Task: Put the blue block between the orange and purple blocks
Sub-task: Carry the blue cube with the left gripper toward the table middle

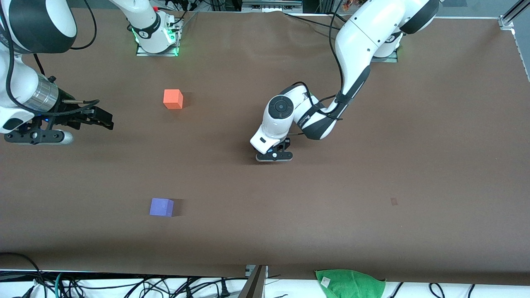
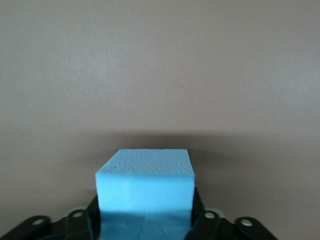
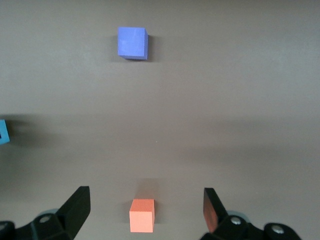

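Observation:
The blue block (image 2: 145,182) sits between the fingers of my left gripper (image 2: 145,212), which hug both its sides. In the front view the left gripper (image 1: 274,156) is low over the middle of the table and hides the block; a sliver of the block shows in the right wrist view (image 3: 3,132). The orange block (image 1: 173,99) lies nearer the robots' bases, and the purple block (image 1: 161,207) nearer the front camera. Both also show in the right wrist view, orange (image 3: 142,215) and purple (image 3: 132,43). My right gripper (image 1: 104,119) is open and empty above the right arm's end of the table (image 3: 145,196).
A green cloth (image 1: 350,283) lies at the table's edge nearest the front camera. Cables run along that edge. A small dark mark (image 1: 393,201) is on the brown table toward the left arm's end.

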